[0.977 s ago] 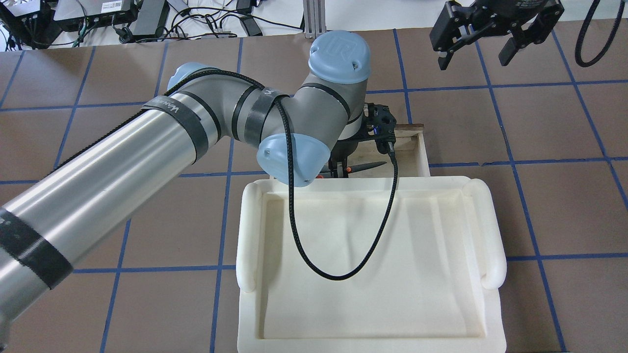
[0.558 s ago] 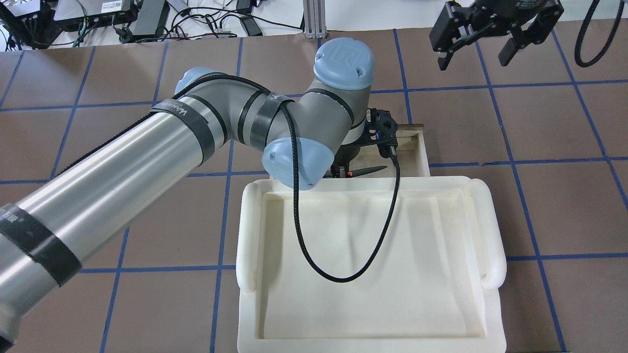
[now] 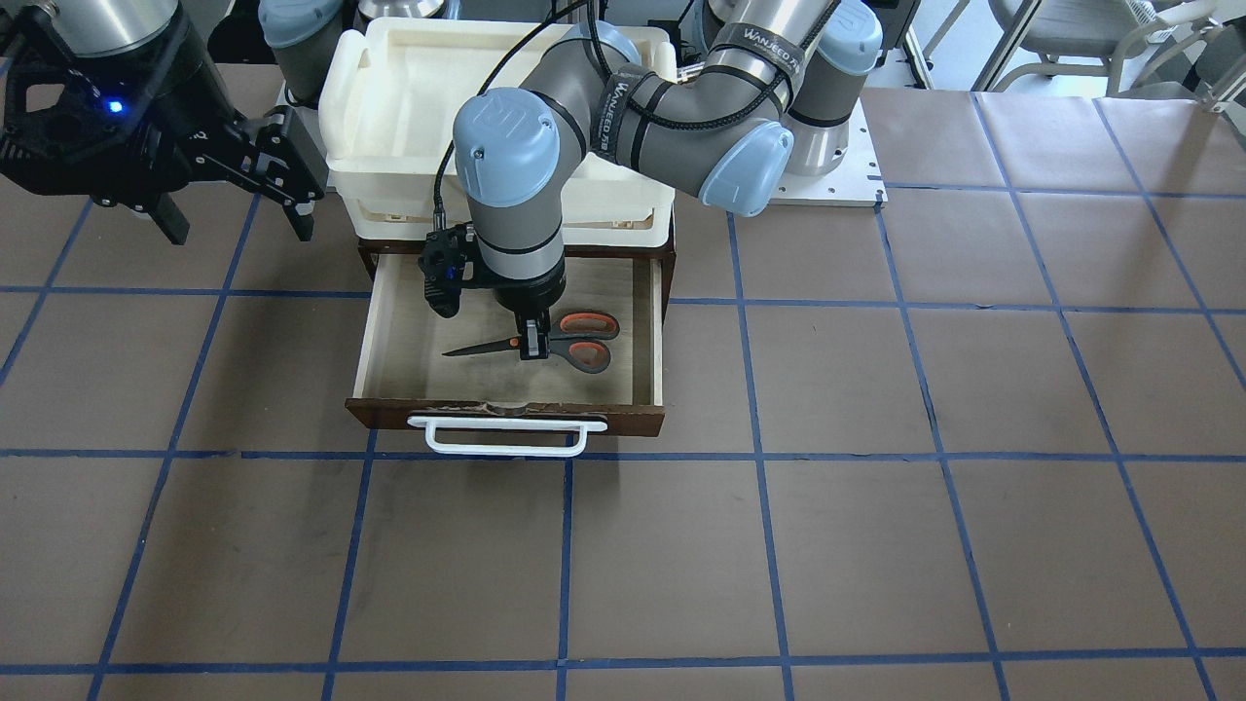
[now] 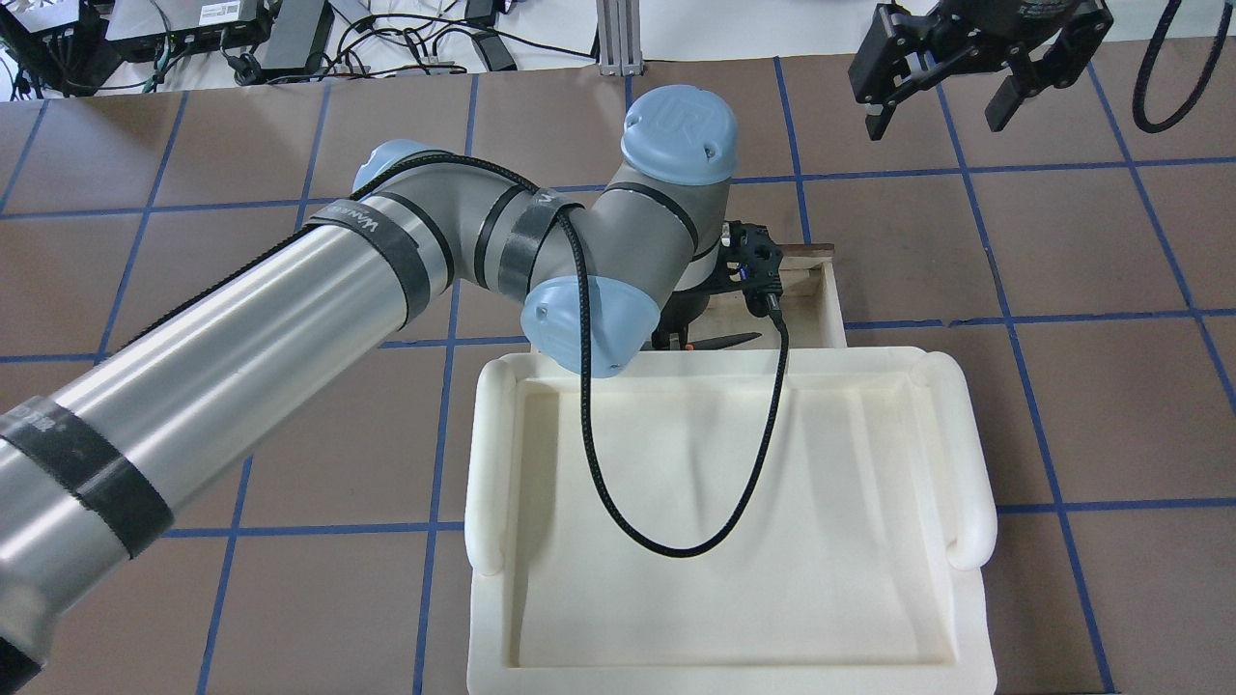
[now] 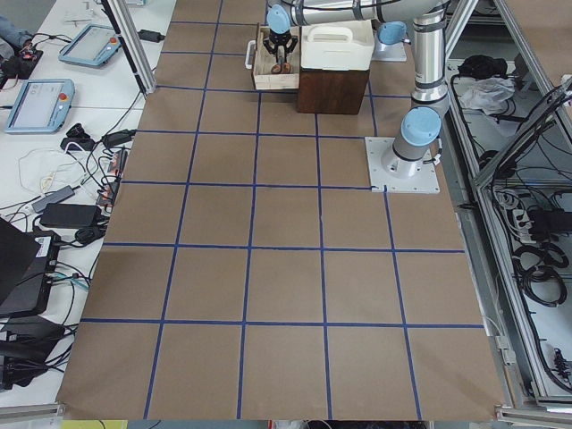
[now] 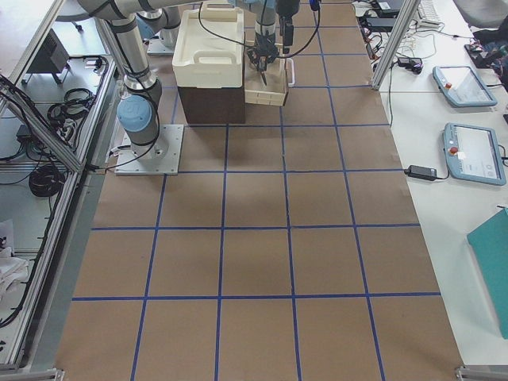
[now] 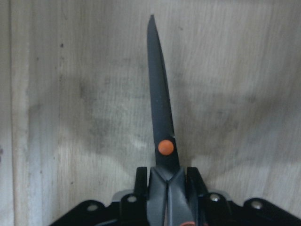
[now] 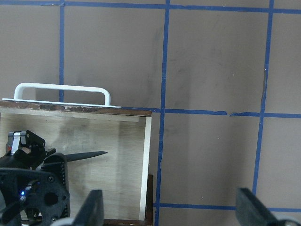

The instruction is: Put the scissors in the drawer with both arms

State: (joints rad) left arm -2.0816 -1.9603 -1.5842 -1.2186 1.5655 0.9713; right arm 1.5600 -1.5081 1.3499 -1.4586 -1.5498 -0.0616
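Note:
The drawer stands pulled open, its white bar handle facing away from the robot. My left gripper reaches down into it and is shut on the scissors just behind the orange pivot. The blades point level toward the view's left, low over the plywood floor; I cannot tell whether they touch it. The left wrist view shows the dark blade running away from the gripper over the wood. In the overhead view only the blade tip shows beside the drawer wall. My right gripper hangs open and empty beyond the drawer.
A white foam tray sits on top of the cabinet, above the drawer's back. The right wrist view looks down on the drawer's side wall and handle. Brown table with blue grid lines lies all around.
My left arm has shifted slightly toward the view's right and carried the scissors a little lower into the drawer. The right gripper has barely moved.

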